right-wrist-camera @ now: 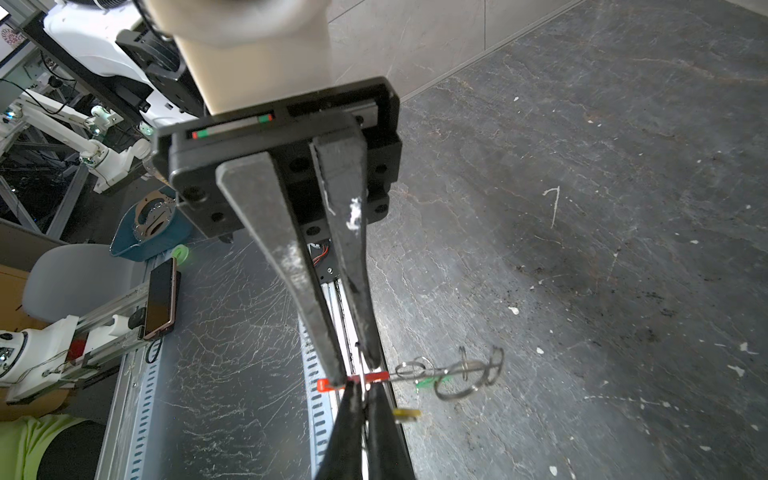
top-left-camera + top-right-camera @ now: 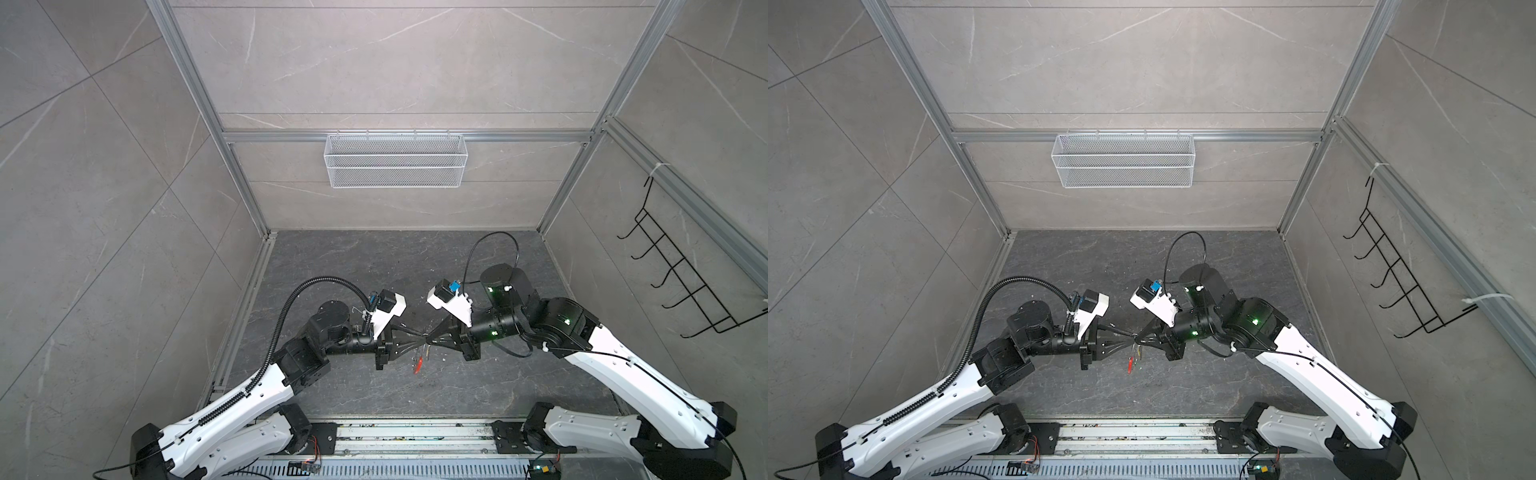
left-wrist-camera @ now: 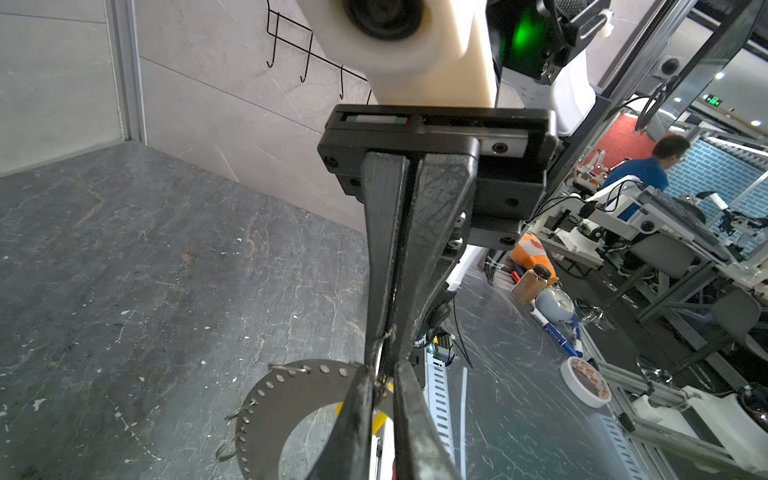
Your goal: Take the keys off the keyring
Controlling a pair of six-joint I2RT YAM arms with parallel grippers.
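Note:
In both top views my left gripper (image 2: 423, 342) and right gripper (image 2: 431, 341) meet tip to tip above the dark floor. The keyring (image 3: 291, 386), a grey band dotted with holes, hangs below them with the red key (image 2: 419, 363) pointing down. The right gripper (image 1: 362, 384) is shut on a small metal ring (image 3: 380, 351) at the band's edge. The left gripper (image 3: 381, 386) stands nearly closed around the same spot, its fingers pinching thin ring wire. The yellow key (image 1: 406, 413) and the green key (image 1: 428, 382) dangle beside the fingers, neither of them gripped.
Several spare wire rings (image 3: 241, 409) hang from the band's holes. A white mesh basket (image 2: 395, 160) hangs on the back wall and a black hook rack (image 2: 681, 266) on the right wall. A metal rail (image 2: 415, 436) runs along the front edge.

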